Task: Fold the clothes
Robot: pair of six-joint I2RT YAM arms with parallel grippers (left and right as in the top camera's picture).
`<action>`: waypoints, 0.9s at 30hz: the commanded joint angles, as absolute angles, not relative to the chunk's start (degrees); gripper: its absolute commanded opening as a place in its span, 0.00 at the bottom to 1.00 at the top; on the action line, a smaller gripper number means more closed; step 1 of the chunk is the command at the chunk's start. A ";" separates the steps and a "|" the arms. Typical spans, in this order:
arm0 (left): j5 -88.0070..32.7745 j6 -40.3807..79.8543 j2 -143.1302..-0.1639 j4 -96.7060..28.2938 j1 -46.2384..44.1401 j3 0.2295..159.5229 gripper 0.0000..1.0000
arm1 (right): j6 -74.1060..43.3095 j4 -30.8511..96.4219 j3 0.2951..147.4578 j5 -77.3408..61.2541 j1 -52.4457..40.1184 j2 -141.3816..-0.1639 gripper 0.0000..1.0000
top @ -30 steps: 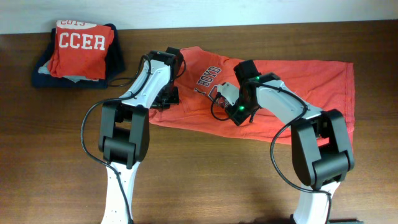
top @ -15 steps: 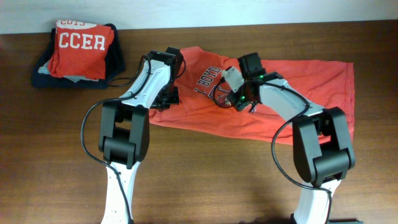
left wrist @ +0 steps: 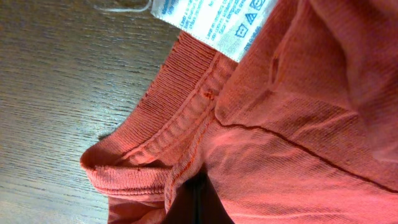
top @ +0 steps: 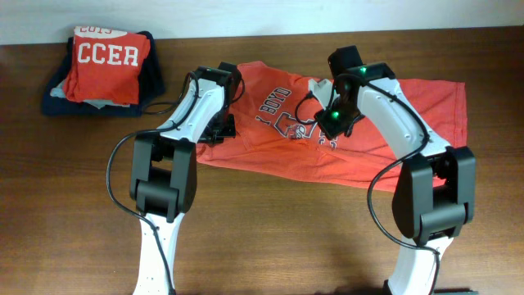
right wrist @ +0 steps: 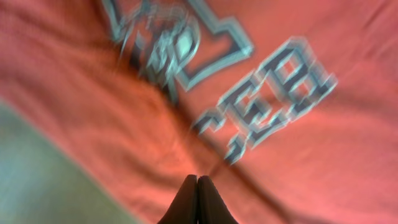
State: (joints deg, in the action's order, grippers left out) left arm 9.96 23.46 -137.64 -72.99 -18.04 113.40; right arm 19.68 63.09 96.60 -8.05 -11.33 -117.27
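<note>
An orange-red T-shirt (top: 409,106) with a dark printed graphic (top: 286,119) lies spread across the middle of the table. My left gripper (top: 223,127) is at the shirt's left end, by the collar. In the left wrist view its dark fingers (left wrist: 196,202) are shut with the ribbed collar (left wrist: 168,130) and fabric bunched round them, and a white care label (left wrist: 211,18) lies above. My right gripper (top: 332,127) hovers over the print. In the blurred right wrist view its fingers (right wrist: 198,190) are pressed together with nothing between them, above the print (right wrist: 249,106).
A stack of folded clothes (top: 106,57), a red shirt on a navy garment, sits at the far left corner. Bare brown table (top: 262,238) runs along the front, and a strip shows beside the collar (left wrist: 56,93).
My right gripper has moved from the shirt's lower middle toward the far right, over the print, and more of the graphic shows now. The left arm has not moved.
</note>
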 commanded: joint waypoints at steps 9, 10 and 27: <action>11.00 24.18 -138.87 -72.84 -17.82 112.53 0.01 | 19.64 59.07 86.02 -9.02 -11.53 -116.90 0.04; 11.00 24.18 -138.87 -72.84 -17.82 112.53 0.01 | 19.64 57.69 84.86 -9.02 -11.53 -116.90 0.04; 12.08 24.18 -138.87 -73.10 -17.85 112.53 0.01 | 15.66 41.74 80.77 -3.29 -6.28 -117.64 0.04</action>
